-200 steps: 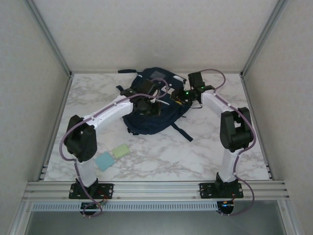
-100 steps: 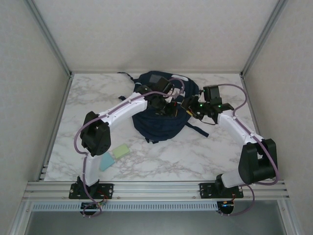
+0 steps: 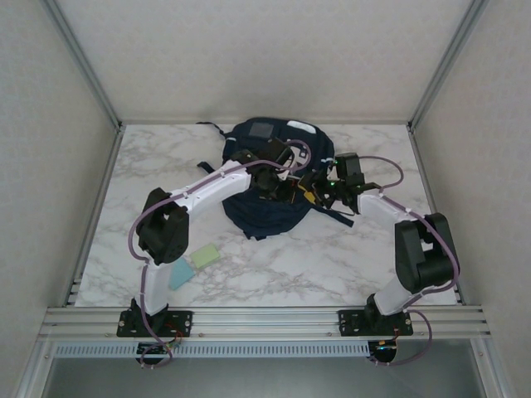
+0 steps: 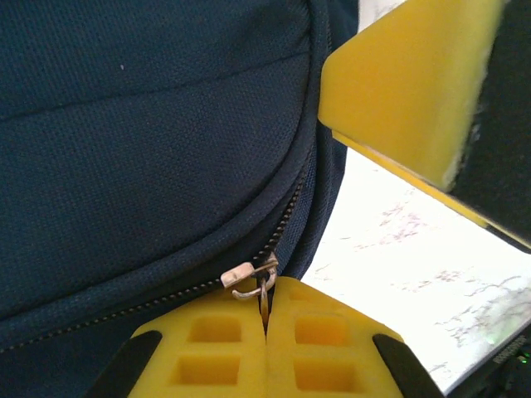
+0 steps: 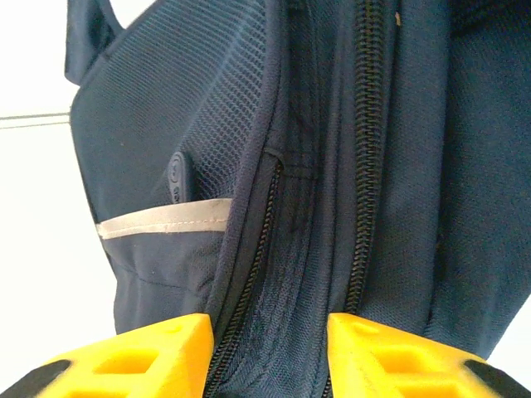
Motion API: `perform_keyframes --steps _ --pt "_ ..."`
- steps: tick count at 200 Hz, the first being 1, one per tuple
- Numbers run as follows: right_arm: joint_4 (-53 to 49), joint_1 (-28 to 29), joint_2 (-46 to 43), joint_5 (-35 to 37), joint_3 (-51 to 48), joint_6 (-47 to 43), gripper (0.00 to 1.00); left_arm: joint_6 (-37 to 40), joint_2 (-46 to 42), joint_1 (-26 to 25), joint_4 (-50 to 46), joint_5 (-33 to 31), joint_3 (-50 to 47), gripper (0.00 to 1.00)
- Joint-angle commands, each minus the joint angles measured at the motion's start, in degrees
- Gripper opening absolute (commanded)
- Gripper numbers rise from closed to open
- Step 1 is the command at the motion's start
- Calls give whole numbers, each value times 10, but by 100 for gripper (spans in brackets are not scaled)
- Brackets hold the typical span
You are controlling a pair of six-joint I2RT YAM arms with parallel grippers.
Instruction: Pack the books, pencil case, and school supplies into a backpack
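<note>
Marble-look table (image 3: 348, 249) inside a white-walled booth w/ aluminium frame rails. The navy backpack (image 3: 259, 217) lies at far centre, its grey patch (image 3: 262, 129) and white label (image 3: 300, 127) at its far end and a dark strap trailing to the right. Both arms reach in over it.

Left gripper (image 3: 274, 184) is over the middle of the bag. In the left wrist view its yellow fingers (image 4: 323, 340) are pressed fully together – closed on the metal zip pull (image 4: 249, 278), which sticks out just past the tips. That zip (image 4: 286, 220) curves along the bag's right-hand edge and looks closed on both sides of the slider. One yellow finger (image 4: 406, 83) of the other arm hangs near, at upper right, over bare table.

Right gripper (image 3: 309, 189) is at the bag's right side, close to the left one. Its wrist view shows the two fingers (image 5: 133, 352) partly apart – roughly a third open – w/ a band of bag fabric and a zip (image 5: 365, 124) running between them. Can't tell if the pads actually press the cloth; nothing looks pinched. A pale reflective strip (image 5: 166, 217) and a round dark stud (image 5: 178, 176) sit on the mesh panel to the left.

School supplies: pale blue pad (image 3: 177, 274) and pale green pad (image 3: 205, 256) lie flat at near left, just beside each other, well apart from the bag, next to the left arm's elbow.
</note>
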Motion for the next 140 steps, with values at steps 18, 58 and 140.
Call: perform_keyframes --steps 18,58,140 --pt "42 31 53 42 32 -26 15 30 -24 -23 -39 46 8 0" --pt "-10 31 60 100 24 -71 0 84 -15 -9 -139 -39 46 0" --pt "-15 32 81 93 31 -84 13 124 -68 91 -216 -132 -25 0"
